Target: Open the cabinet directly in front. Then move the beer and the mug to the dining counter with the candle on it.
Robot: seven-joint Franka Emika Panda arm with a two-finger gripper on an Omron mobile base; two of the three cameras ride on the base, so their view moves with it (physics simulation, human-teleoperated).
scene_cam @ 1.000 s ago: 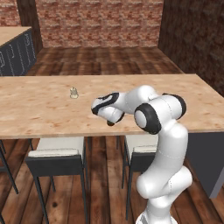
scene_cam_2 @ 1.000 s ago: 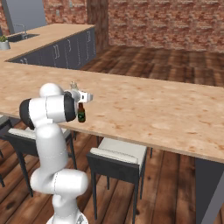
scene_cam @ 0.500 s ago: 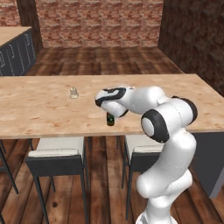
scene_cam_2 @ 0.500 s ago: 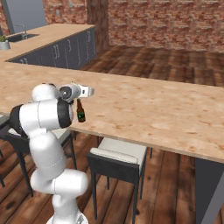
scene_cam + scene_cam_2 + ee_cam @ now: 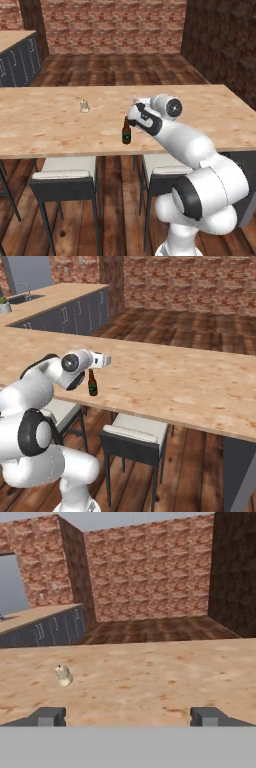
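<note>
Beer: the beer (image 5: 127,132) stands upright on the dining tabletop (image 5: 60,125), near its front edge, touched by nothing.
Candle: the candle (image 5: 84,106) sits on the same tabletop, well apart from the beer, farther back and to the left in the left base view.
Fingers: the gripper (image 5: 128,716) is spread wide and holds nothing; the fingers (image 5: 49,716) frame bare wood in the hand view.
Left base view: the hand hangs just beside the beer, above cap height.
Right base view: the beer (image 5: 92,383) stands just below the white hand; stools (image 5: 134,437) sit under the tabletop edge.
Hand view: the candle (image 5: 63,675) shows; the beer cannot be seen here.
</note>
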